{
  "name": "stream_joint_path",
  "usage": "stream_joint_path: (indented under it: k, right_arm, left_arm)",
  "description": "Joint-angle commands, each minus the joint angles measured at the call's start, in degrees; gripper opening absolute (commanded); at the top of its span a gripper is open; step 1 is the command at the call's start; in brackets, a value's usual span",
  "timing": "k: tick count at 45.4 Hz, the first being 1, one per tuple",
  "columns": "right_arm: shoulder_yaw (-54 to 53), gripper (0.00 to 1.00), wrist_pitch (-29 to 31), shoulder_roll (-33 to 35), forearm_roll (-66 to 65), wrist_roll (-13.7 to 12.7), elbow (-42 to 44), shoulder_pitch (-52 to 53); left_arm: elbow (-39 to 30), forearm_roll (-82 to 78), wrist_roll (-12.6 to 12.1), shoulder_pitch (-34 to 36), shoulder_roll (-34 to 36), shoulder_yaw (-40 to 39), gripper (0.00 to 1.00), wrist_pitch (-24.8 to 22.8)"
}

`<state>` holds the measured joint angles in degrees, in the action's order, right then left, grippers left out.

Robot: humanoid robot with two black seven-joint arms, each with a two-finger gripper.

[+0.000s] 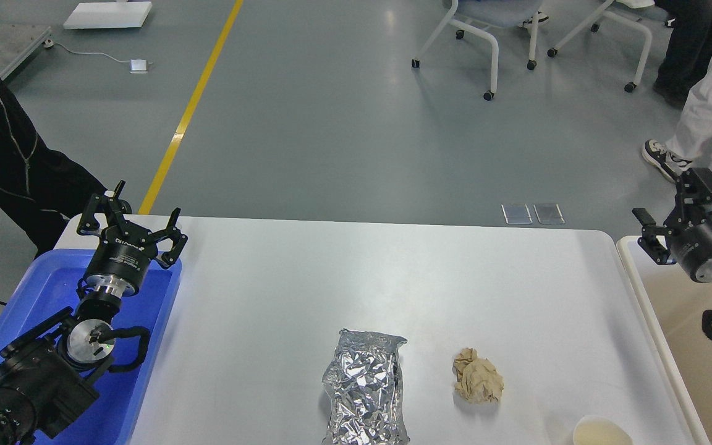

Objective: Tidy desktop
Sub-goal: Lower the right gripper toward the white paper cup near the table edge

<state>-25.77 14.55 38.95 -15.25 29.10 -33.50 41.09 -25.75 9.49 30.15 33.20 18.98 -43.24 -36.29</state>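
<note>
The desktop [356, 278] is a large white tabletop with rounded corners. On its near part lie a crumpled silver foil packet [366, 388] and, to its right, a crumpled ball of brown paper [478, 377]. The rim of a pale cup [601, 431] shows at the bottom right. My left gripper [143, 212] is open and empty above the far end of the blue tray [146, 346], at the table's left edge. My right gripper [674, 199] is open and empty above the far edge of the beige bin [696, 346], right of the table.
The blue tray stands at the table's left side and the white-rimmed beige bin at its right. Beyond the table is grey floor with a yellow line [192, 105], wheeled chairs [486, 37] and a standing person [711, 117] at the far right.
</note>
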Motion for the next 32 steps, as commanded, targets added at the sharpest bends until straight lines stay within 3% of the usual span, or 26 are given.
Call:
stream_joint_path:
  k: [1,19,32]
  right_arm:
    - [12.67,1.00,3.81,11.31,-2.14,-0.01,-6.57,5.75]
    - [16.28,1.00,5.40,21.77,-41.15,0.26,-19.93,8.39]
    - [16.89,1.00,5.40,30.82,-63.04,0.34,-36.36,7.42]
  left_arm:
    - [0.00,0.00,0.00,0.02,0.00,0.00,1.00,-0.01]
    - [0.00,0.00,0.00,-0.06,0.00,0.00,1.00,-0.01]
    - [0.00,0.00,0.00,0.02,0.00,0.00,1.00,-0.01]
